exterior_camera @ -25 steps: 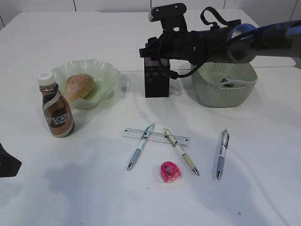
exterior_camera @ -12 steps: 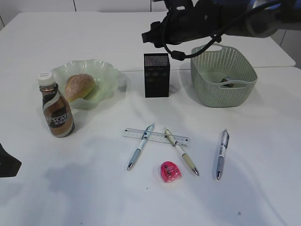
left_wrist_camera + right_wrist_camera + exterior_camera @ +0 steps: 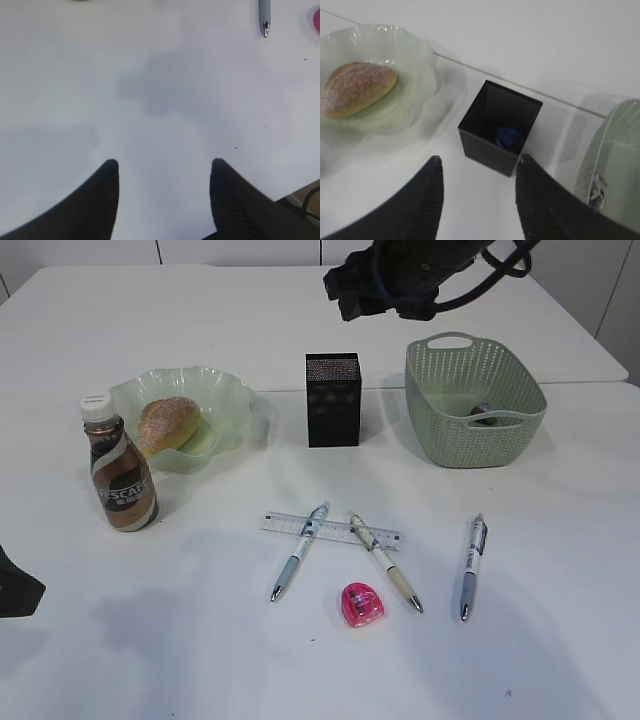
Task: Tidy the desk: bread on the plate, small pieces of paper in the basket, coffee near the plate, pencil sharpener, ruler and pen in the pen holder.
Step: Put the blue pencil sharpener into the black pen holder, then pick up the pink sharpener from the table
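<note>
Right gripper (image 3: pixel 477 167) seen parted, nothing held, raised over pen holder (image 3: pixel 498 127) at frame centre. Left gripper (image 3: pixel 164 167) parted, empty, over bare desk (image 3: pixel 150 75). Ruler (image 3: pixel 330 529) lower centre, crossed by pens.

blue item in pen holder (image 3: pixel 501 127) blurred
</note>
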Available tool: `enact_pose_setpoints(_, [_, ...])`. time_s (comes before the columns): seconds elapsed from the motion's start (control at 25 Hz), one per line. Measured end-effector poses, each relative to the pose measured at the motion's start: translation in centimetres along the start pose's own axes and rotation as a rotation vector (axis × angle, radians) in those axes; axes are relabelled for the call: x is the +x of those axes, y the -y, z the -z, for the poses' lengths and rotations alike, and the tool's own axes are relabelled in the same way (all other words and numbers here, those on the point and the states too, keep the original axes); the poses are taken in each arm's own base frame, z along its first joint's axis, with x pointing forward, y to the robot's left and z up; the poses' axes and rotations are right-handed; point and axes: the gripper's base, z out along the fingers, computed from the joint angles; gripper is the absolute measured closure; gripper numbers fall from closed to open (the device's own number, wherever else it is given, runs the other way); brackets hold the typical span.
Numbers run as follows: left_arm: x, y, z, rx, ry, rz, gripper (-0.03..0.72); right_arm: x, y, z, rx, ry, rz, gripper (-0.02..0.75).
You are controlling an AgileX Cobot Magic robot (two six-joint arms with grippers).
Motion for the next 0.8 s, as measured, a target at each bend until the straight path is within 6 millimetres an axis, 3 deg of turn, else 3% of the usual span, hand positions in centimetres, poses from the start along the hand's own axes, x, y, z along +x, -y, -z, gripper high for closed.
enact_pose_setpoints(0.28, [0.0, 0.0, 0.0, 0.000, 0.000, 0.000, 0.285, 1.8, -0.4, 2.1, -0.033, -0.260, -0.046, 0.363])
enact_pose_setpoints(0.8, [0.4, 0.0, 0.0, 0.003, -0.046, 0.000, 0.286, 4.5, -0.9, 2.9, -0.040, -0.555, -0.139, 0.364])
